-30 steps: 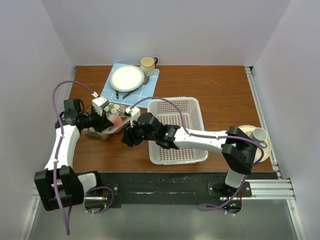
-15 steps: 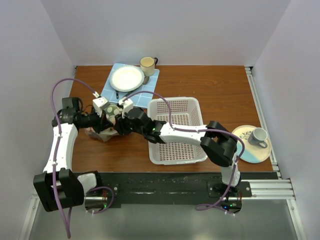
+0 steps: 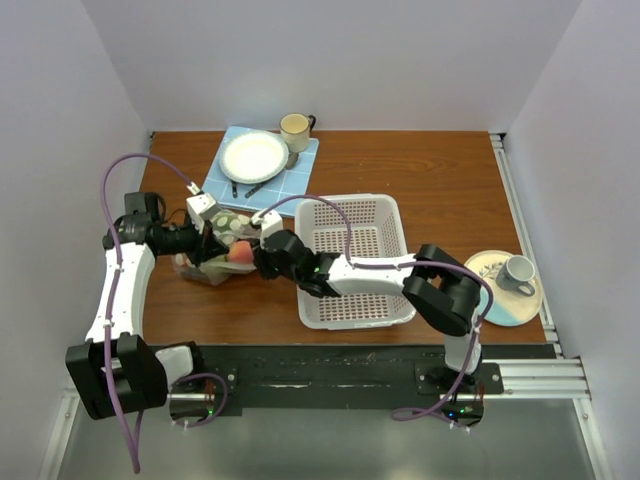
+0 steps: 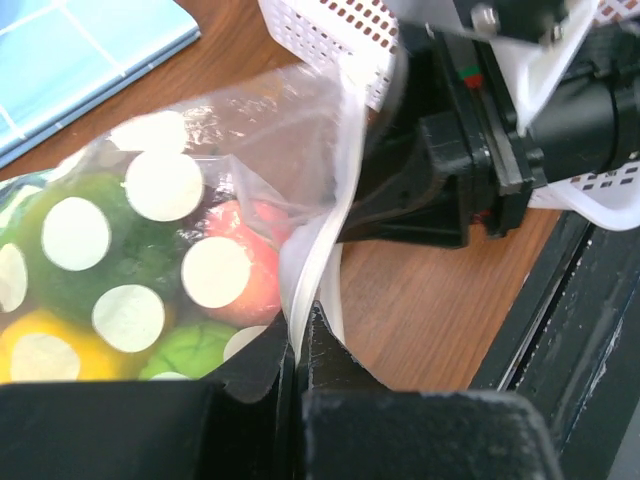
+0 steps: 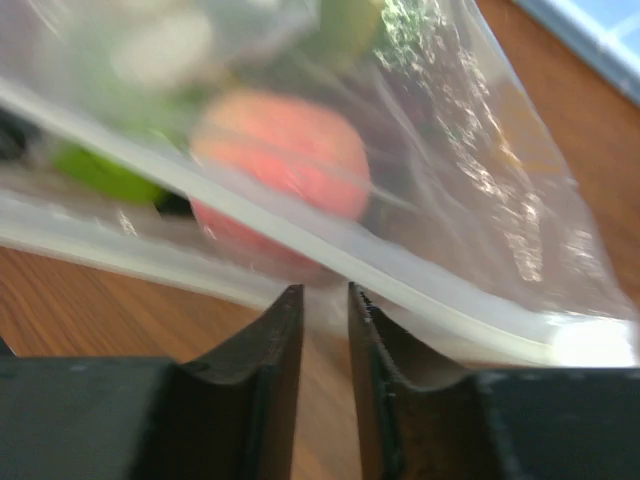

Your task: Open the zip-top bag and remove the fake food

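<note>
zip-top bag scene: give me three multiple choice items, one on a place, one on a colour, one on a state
1. Where is the zip-top bag relative to the white basket?
A inside it
B beside it, on the left arm's side
C beyond it, by the far wall

2. What colour are the bag's dots?
A black
B blue
C white

3. The left claw is:
A shut on the bag's zip edge
B open over the basket
C open, well away from the bag

B: the top view shows it outside the basket, toward the left arm.
C: the left wrist view shows white dots.
A: its fingers pinch the zip strip.
</note>
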### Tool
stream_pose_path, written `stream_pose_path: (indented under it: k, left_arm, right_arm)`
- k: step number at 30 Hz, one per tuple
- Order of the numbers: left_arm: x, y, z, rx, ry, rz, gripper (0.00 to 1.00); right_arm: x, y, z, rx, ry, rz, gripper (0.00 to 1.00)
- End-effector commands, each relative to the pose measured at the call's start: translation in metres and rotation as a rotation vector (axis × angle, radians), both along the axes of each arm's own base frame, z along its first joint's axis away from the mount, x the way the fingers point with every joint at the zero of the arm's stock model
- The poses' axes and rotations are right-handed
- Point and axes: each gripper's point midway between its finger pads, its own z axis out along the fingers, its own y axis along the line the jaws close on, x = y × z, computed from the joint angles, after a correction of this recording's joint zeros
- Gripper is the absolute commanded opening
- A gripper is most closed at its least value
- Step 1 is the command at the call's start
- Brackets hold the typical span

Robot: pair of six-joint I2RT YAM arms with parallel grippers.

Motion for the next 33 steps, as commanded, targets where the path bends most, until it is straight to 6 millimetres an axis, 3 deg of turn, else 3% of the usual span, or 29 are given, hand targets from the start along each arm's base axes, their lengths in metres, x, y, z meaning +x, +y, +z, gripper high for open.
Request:
stream_pose_path:
  k: [1,5,9,12,15,18,21,22,25,26,28,29,30,31,33]
  left_arm:
    - [0.021,0.000,0.017,-0.014,-0.076,0.009,0.00]
    - [0.029,0.005,0.010,0.002,-0.072,0.029,0.00]
    - [0.026,0.004,0.006,0.000,-0.056,0.025,0.00]
    - [0.020,0.001,0.006,-0.011,-0.050,0.014,0.00]
    - [0.012,-0.002,0.005,-0.016,-0.039,-0.011,0.00]
    - [0.007,-0.002,0.006,-0.007,-0.037,-0.029,0.00]
    - [0.002,-0.004,0.008,-0.006,-0.034,-0.046,0.02]
    - [0.001,-0.004,0.009,-0.007,-0.033,-0.052,0.02]
    - [-0.005,-0.005,0.011,-0.003,-0.030,-0.074,0.05]
    - [-0.007,-0.006,0.011,-0.004,-0.027,-0.078,0.06]
    - [-0.012,-0.008,0.012,-0.006,-0.025,-0.096,0.12]
    - [-0.013,-0.008,0.013,-0.006,-0.024,-0.103,0.18]
    - [-0.016,-0.010,0.014,-0.011,-0.021,-0.120,0.33]
    - [-0.018,-0.010,0.016,-0.014,-0.021,-0.126,0.41]
    - [-0.017,-0.010,0.024,-0.013,-0.026,-0.138,0.73]
  right_arm:
    - [-0.022,-0.029,-0.009,-0.049,0.059,-0.038,0.26]
    - [-0.040,-0.040,-0.015,-0.070,0.118,-0.030,0.24]
    - [-0.051,-0.035,-0.013,-0.112,0.151,0.005,0.24]
    - [-0.046,-0.022,0.012,-0.078,0.120,0.019,0.27]
    - [-0.040,-0.004,0.056,0.047,0.048,0.049,0.32]
    - [-0.030,0.005,0.083,0.122,-0.034,0.045,0.37]
    - [-0.017,0.016,0.090,0.134,-0.084,0.028,0.48]
    - [-0.014,0.020,0.078,0.110,-0.081,0.023,0.50]
    - [-0.006,0.032,0.076,0.124,-0.098,0.013,0.59]
    - [-0.003,0.036,0.065,0.115,-0.090,0.005,0.62]
    - [0.003,0.041,0.061,0.116,-0.097,-0.016,0.65]
    - [0.005,0.043,0.049,0.102,-0.087,-0.022,0.68]
    - [0.007,0.043,0.046,0.099,-0.088,-0.033,0.69]
    - [0.007,0.044,0.041,0.093,-0.085,-0.033,0.70]
    - [0.007,0.043,0.032,0.088,-0.086,-0.038,0.73]
